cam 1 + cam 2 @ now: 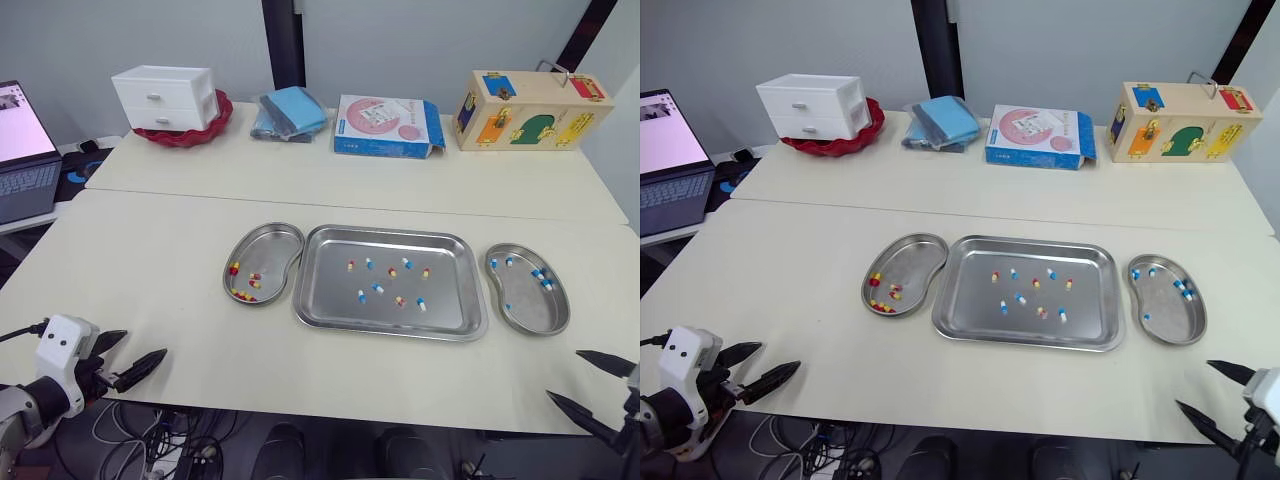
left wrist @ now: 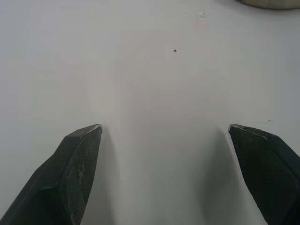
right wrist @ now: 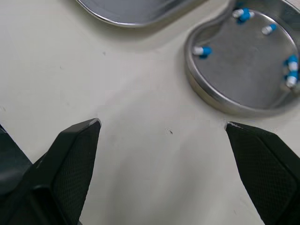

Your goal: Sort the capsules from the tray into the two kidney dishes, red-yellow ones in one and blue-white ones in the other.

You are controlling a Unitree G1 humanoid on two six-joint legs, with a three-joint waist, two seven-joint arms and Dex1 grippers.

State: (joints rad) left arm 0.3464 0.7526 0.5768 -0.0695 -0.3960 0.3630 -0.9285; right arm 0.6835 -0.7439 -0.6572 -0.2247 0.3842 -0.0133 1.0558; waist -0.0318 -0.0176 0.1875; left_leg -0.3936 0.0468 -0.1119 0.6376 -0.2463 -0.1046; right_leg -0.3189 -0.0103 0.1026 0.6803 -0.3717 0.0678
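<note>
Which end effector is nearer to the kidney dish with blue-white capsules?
Right. The right end effector is at the table edge just before that kidney dish; the left end effector is far past the tray.

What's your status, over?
Left gripper, right gripper: jaws open, empty. Capsules left in tray; red-yellow in left dish, blue-white in right dish. Boxes far back.

Silver tray (image 1: 340,300) carries red-yellow capsules (image 1: 350,266) and blue-white capsules (image 1: 378,288). Nine o'clock dish (image 1: 270,250) holds red-yellow, three o'clock dish (image 1: 530,305) blue-white. Counter (image 1: 150,260) cream; left claw (image 1: 145,344), right claw (image 1: 563,372) black.
</note>
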